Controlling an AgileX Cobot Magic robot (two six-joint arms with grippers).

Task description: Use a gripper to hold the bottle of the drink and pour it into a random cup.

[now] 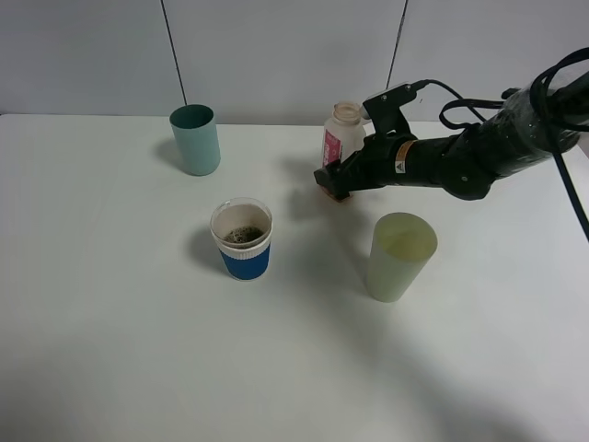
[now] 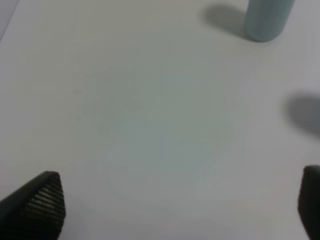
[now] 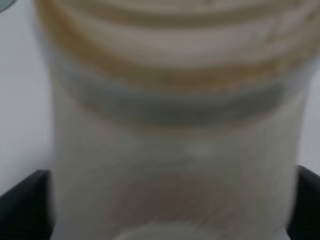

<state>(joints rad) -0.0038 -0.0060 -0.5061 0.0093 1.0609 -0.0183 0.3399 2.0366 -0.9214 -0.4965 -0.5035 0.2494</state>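
1. Three vessels and the bottle [image 1: 343, 133] stand on the desk [image 1: 110, 350]. The cup [image 1: 241, 238] is near the middle. From it, the tumbler [image 1: 195, 138] is at 11 o'clock, the green cup [image 1: 402, 256] at 3 o'clock, and the bottle between 1 and 2 o'clock, near the desk's far edge.
2. Drink [image 1: 244, 236] lies dark in the bottom of the cup, and the bottle looks pale and nearly empty. I judge the pour done.
3. The bottle is upright, and its base is hidden behind the right tool [image 1: 333, 181].
4. In the right wrist view the bottle fills the gap, with a jaw tip tight at each side. I cannot tell whether the right tool is pinching it or just clear of it.
5. What seems left is to let go fully, if that is not yet done, and draw the arm away.
6. The left tool [image 2: 180, 205] is spread wide over bare desk with nothing between its fingers [image 2: 42, 200].
7. Room for moving:
   - Back toward 3 o'clock, along the arm's own line, looks open.
   - The green cup sits under that arm at about 5 o'clock from the bottle, so a low sweep risks clipping it.
   - The wall [image 1: 276, 46] closes off 12 o'clock.
   - Desk toward 6 and 9 o'clock is wide and bare.
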